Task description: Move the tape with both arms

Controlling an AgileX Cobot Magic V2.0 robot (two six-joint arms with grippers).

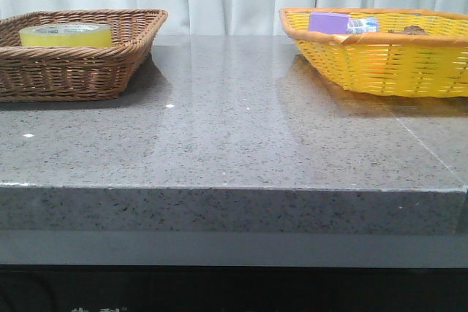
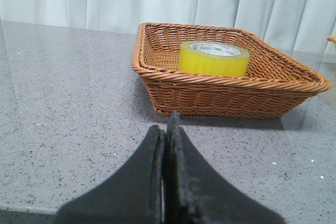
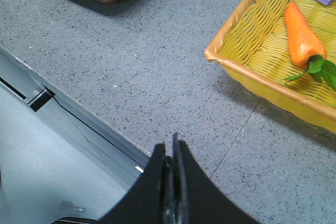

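The yellow tape (image 1: 66, 34) lies flat inside the brown wicker basket (image 1: 80, 71) at the table's far left. In the left wrist view the tape (image 2: 214, 58) shows its white core with green letters, resting in the brown basket (image 2: 226, 95). My left gripper (image 2: 167, 129) is shut and empty, low over the table a short way in front of that basket. My right gripper (image 3: 170, 148) is shut and empty too, hovering over the table's front edge, short of the yellow basket (image 3: 247, 45). Neither arm appears in the front view.
The yellow basket (image 1: 380, 63) at the far right holds a purple box (image 1: 328, 22), a small plastic bottle (image 1: 363, 25) and a toy carrot (image 3: 303, 35). Grey speckled tabletop (image 1: 234, 129) lies between the two baskets. White curtains hang behind.
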